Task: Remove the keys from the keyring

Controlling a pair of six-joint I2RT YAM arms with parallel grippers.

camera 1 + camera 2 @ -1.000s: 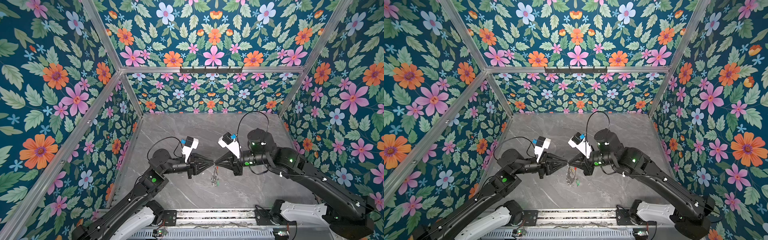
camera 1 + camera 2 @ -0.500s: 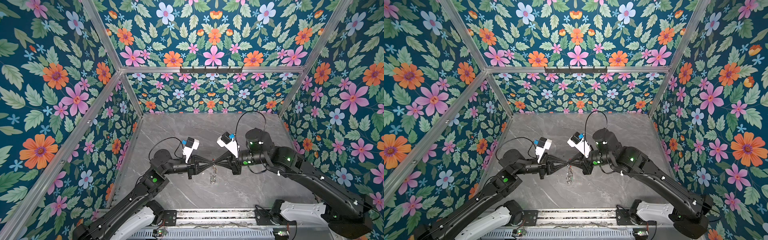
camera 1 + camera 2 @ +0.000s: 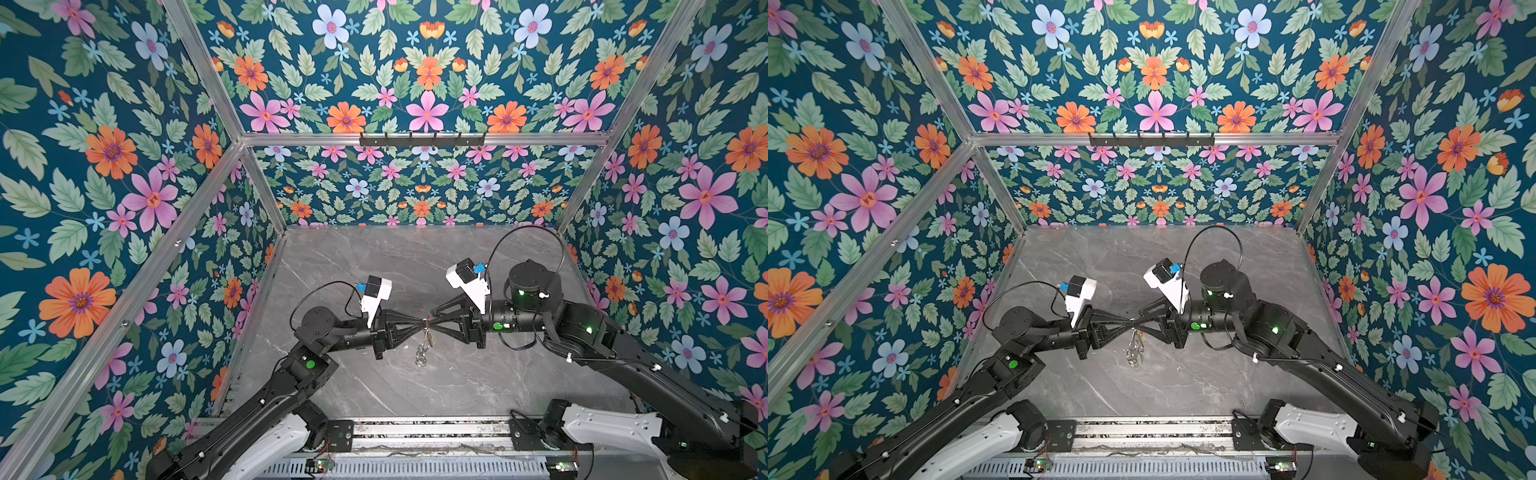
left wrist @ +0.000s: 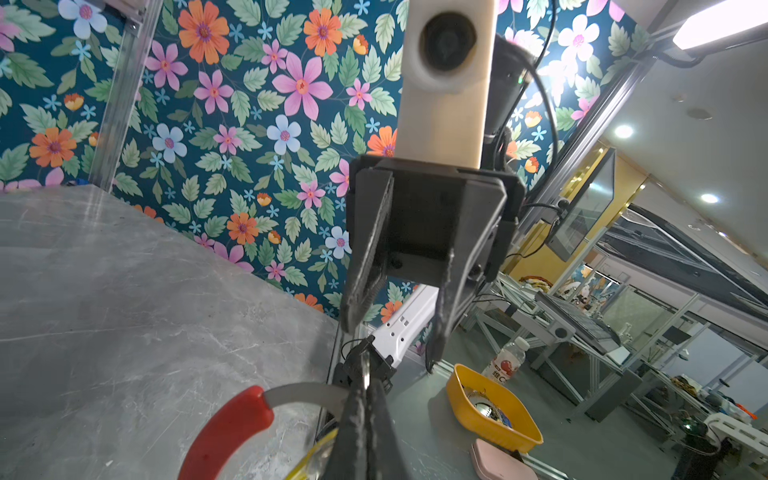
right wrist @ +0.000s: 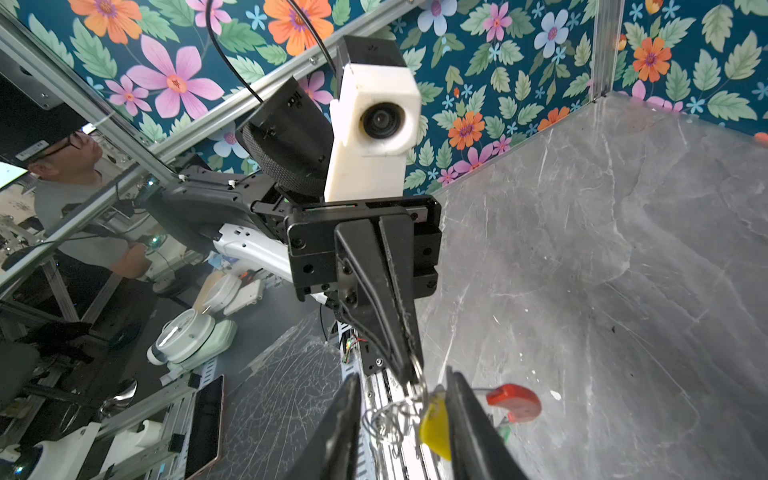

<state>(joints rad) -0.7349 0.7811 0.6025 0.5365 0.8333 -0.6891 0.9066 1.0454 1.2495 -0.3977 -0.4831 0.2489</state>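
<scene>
Keyring (image 4: pixel 232 428), grey and red, clamped by left end effector (image 5: pixel 411 370); right end effector (image 4: pixel 390 347) apart.

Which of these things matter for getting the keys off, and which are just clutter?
In the job: keyring, pinched by the shut left gripper; yellow key on it; open right gripper.
Just lying about: yellow tray, bottle outside the cell; hook rail on back wall.

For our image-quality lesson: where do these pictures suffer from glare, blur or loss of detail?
Left wrist view: ceiling lamp blown out, red segment of the keyring soft. Right wrist view: yellow key blurred near the lens. Both top views: even light, but keyring tiny.
</scene>
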